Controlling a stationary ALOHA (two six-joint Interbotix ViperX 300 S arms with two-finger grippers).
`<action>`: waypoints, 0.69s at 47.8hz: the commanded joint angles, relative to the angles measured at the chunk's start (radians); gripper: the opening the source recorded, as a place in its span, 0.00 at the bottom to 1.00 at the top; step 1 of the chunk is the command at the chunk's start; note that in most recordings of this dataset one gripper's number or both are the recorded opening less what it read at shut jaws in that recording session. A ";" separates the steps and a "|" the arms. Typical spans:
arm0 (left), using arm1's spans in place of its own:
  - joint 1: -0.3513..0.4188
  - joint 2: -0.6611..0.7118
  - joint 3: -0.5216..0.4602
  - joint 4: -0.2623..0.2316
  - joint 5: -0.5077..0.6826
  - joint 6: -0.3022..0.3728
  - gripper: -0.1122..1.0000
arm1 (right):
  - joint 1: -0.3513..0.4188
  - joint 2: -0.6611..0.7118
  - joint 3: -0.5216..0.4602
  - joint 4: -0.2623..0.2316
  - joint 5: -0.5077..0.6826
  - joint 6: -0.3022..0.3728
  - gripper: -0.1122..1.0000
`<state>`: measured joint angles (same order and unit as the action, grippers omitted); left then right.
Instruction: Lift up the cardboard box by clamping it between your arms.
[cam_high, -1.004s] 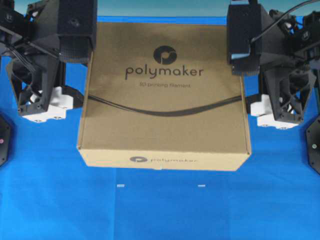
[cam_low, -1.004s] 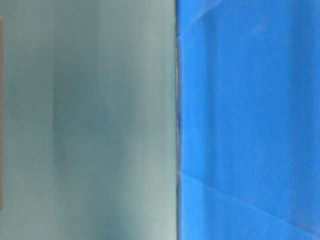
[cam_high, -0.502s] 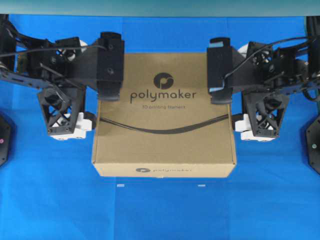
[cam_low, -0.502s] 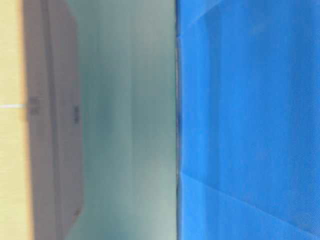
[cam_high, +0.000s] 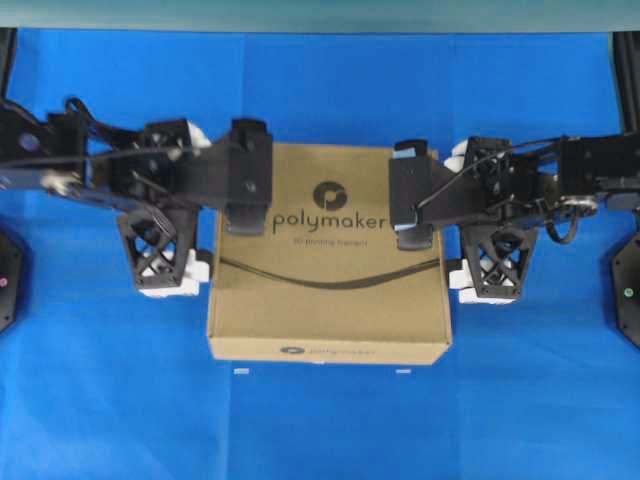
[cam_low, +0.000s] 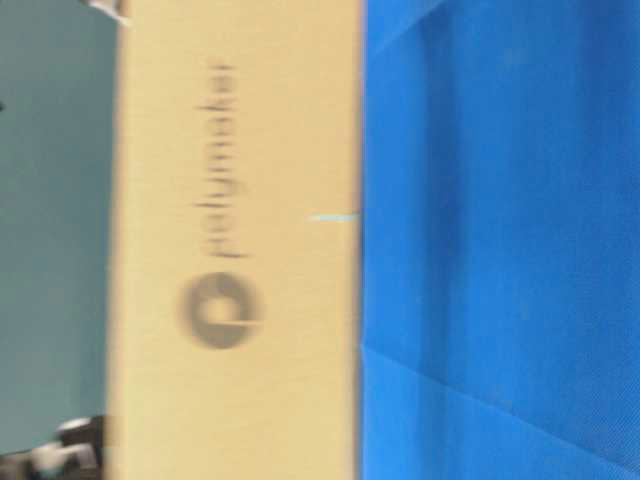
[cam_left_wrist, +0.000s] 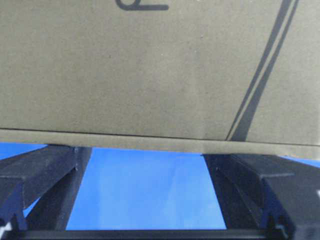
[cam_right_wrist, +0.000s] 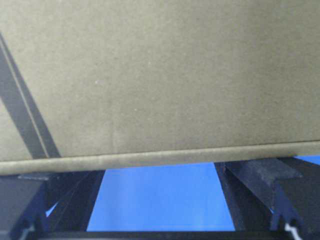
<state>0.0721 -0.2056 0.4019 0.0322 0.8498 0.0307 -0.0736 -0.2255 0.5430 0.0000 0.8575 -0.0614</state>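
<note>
Cardboard box (cam_high: 330, 300): flat, square, tan; dark round logo + "polymaker" on top, small print line under it, curved dark line running across the mid of the top face. Front edge face has a 2nd small logo + "polymaker". Corners look crisp, no dents seen.

Box sits mid-frame in the overhead view over the blue cloth (cam_high: 320, 430), between the two arms. In the table-level view the box (cam_low: 240, 240) fills the centre, blurred, logo side facing cam; its edge meets the blue surface line, but can't tell if it's touching the cloth or just above it.

Left gripper (cam_high: 200, 270) is at the box's left side, right gripper (cam_high: 455, 285) at its right side. Both wrist blocks overlap the top corners of the box from above. Left wrist view: two dark fingers (cam_left_wrist: 45, 172) spread wide apart, tips running under the box edge (cam_left_wrist: 150, 142), blue cloth visible in the gap. Right wrist view same: fingers (cam_right_wrist: 260, 175) wide apart, box edge (cam_right_wrist: 160, 157) across them. So both jaws are spread, nothing pinched between the fingers; each gripper bears against a box side.

Orientation: box lies flat, print reads upright to the overhead cam, text baseline runs left-right between the arms. Roughly square, so no clear long axis.
</note>
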 joint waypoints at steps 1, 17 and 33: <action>0.012 0.005 0.005 0.000 -0.133 -0.008 0.88 | -0.008 0.008 -0.003 0.005 -0.133 0.020 0.99; 0.021 0.078 0.114 0.000 -0.291 -0.009 0.88 | -0.011 0.109 0.067 0.005 -0.275 0.018 0.99; 0.028 0.193 0.147 0.000 -0.390 -0.008 0.88 | -0.012 0.213 0.078 0.005 -0.365 0.006 0.99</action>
<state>0.0844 -0.0153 0.5860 0.0368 0.5676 0.0399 -0.0828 -0.0061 0.6642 -0.0031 0.5783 -0.0644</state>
